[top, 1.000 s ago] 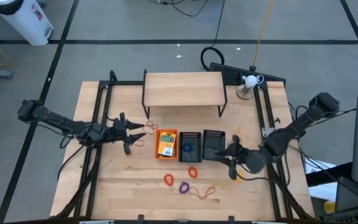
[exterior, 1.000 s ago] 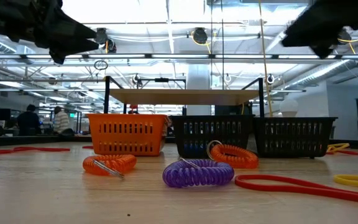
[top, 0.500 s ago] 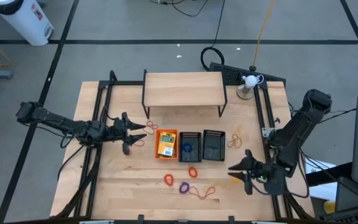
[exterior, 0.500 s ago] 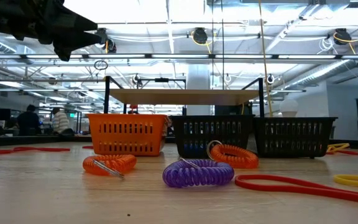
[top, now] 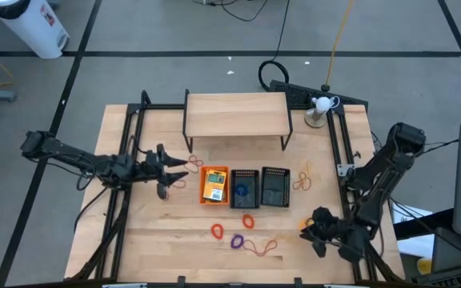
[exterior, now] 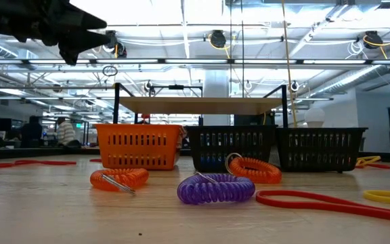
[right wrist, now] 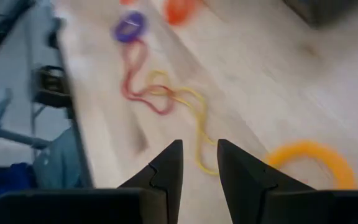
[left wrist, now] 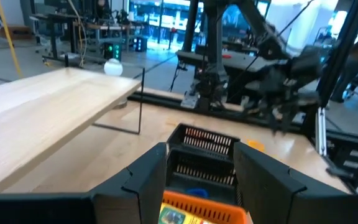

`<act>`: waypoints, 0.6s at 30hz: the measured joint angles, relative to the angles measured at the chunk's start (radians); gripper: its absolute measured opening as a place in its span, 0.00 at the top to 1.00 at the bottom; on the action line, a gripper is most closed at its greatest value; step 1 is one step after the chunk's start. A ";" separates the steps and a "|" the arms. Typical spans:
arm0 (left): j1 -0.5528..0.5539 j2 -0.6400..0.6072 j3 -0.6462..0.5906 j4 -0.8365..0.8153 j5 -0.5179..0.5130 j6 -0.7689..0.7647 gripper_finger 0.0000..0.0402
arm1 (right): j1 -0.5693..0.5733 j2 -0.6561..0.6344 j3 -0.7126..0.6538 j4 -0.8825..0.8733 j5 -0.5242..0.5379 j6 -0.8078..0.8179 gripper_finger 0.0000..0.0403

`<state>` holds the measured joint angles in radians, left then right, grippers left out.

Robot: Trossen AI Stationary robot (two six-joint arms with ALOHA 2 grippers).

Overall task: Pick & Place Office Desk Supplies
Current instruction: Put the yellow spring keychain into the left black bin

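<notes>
Right gripper hangs open and empty over the near-right table.
The yellow band lies just ahead, probably light and floppy (pinch one strand); left gripper open, empty.

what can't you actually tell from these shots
- Right gripper: missing from the low view, outside its frame; high view too small to show anything held.
- Black mesh trays: in the low view their walls hide the contents.
- Orange tray: cut off by the left wrist view's bottom edge, behind the left gripper.
- Purple coil: motion-blurred in the right wrist view.
</notes>
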<state>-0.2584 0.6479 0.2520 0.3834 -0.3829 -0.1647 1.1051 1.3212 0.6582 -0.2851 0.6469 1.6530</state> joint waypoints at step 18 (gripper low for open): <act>0.001 0.000 0.000 0.040 0.027 0.005 0.53 | -0.106 0.024 0.000 -0.162 -0.297 0.247 0.78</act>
<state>-0.2577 0.6476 0.2520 0.4232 -0.3561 -0.1593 0.9992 1.3453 0.6582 -0.4471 0.3499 1.8996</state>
